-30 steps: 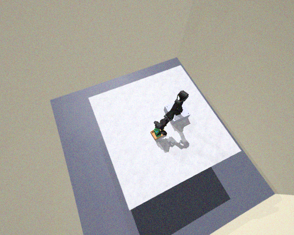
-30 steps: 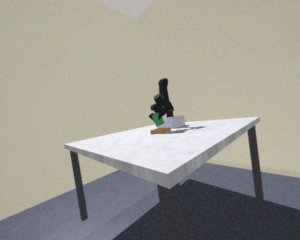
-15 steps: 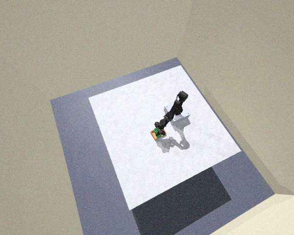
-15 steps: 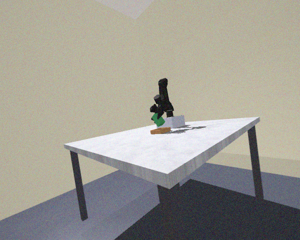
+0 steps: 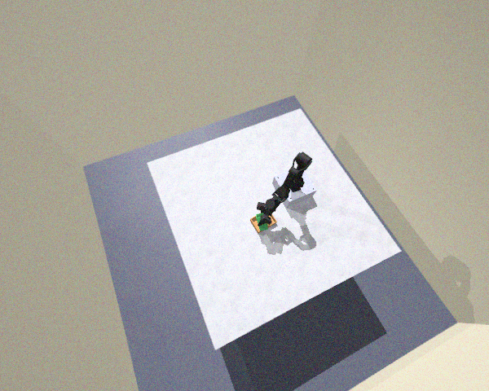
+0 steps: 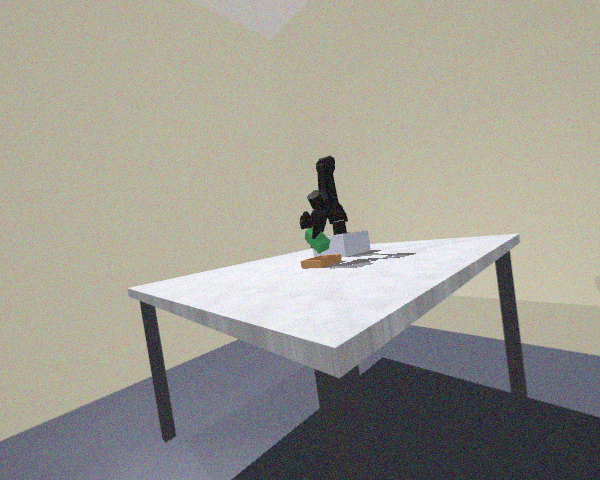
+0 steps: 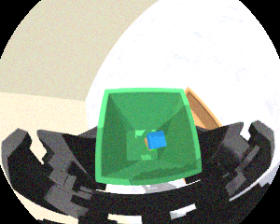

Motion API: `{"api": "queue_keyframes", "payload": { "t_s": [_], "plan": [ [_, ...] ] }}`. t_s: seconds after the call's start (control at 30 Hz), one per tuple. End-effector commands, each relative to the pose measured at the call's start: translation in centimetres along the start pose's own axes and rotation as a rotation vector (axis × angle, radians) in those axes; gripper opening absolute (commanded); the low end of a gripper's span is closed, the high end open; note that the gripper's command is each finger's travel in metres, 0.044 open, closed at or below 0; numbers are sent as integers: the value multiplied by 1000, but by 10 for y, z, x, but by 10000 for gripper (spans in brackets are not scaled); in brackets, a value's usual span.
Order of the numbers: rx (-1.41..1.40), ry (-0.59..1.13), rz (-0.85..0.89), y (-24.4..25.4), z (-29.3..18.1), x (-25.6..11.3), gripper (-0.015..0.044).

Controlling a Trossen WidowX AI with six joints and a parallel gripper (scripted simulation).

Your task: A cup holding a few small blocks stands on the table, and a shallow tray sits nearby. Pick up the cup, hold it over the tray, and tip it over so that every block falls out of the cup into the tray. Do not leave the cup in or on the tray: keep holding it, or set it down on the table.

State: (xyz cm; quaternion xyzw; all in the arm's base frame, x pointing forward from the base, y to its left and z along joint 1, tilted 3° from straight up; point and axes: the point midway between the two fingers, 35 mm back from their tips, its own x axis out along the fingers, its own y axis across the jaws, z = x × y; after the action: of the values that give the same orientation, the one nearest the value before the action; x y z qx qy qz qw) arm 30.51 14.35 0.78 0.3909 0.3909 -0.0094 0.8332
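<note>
Because the blocks must land inside the shallow tray (image 5: 255,228) (image 6: 321,261) (image 7: 204,110), the claw (image 5: 265,219) (image 6: 317,232) (image 7: 142,119) bears the green cup (image 5: 262,227) (image 6: 317,240) (image 7: 145,176) above it. Claw: closed on the cup's opposite sides, its two dark fingers flanking the walls. Cup: square-mouthed, raised off the tabletop (image 5: 202,202) (image 6: 269,294) (image 7: 215,51), leaning in the exterior view, presumably the start of the tip. Grip from the sides: likely chosen to leave the mouth uncovered for pouring. Tray: orange, low-walled, resting on the tabletop below the claw; its placing under the cup would suit a short drop. Blue block (image 7: 156,140): one, well down inside the cup between the fingers, apparently retained because the tilt is not yet steep enough. Further turning of the claw seems called for, with the mouth kept over the tray; a block might otherwise fall beyond the rim. Obscured items: a sliver of orange beside the blue block, perhaps another block, too small to settle; the full count of blocks, uncertain; most of the tray's interior, covered by cup and claw in the top view, side-on in the exterior view, and largely behind the cup in the wrist view.
</note>
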Motion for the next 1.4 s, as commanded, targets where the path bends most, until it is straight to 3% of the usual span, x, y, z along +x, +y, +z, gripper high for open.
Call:
{"api": "queue_keyframes", "payload": {
  "t_s": [0.0, 1.37],
  "plan": [
    [82, 5, 4, 0, -1, 1, 0],
    [978, 6, 2, -5, -5, 11, 0]
  ]
}}
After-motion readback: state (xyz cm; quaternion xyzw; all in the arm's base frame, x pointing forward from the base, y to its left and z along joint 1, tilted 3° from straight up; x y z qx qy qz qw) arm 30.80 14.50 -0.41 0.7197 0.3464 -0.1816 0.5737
